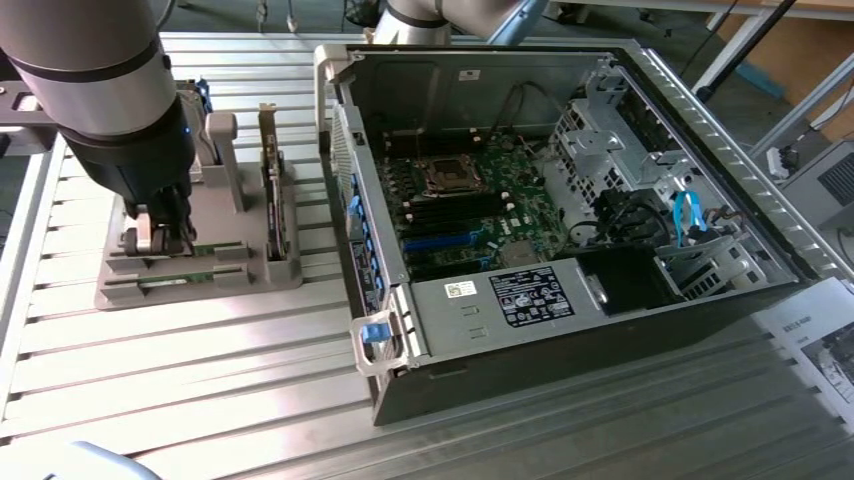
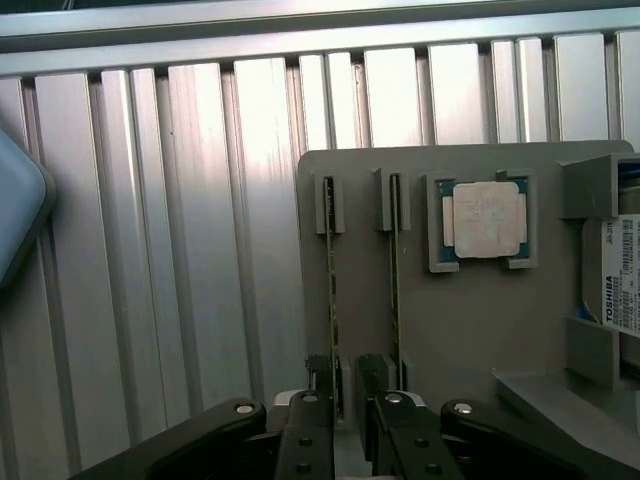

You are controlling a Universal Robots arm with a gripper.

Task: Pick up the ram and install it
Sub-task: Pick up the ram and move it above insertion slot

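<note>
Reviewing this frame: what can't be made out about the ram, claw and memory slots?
- Wrist view: the ram and the second stick stand edge-on, chips and labels unseen; the claw covers the ram's near end.
- Wrist view: the Toshiba drive is cut off by the picture edge.
- Exterior view: the arm and claw cover only part of the ram in the grey holder; contact unclear.
- Exterior view: the motherboard's memory slots look empty; their fine detail is unclear.

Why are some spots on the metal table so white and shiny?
Exterior view: light glares off the table, while the computer case stays shadowy inside. Wrist view: a bright streak runs down the table, and the chip looks washed pale.
</note>
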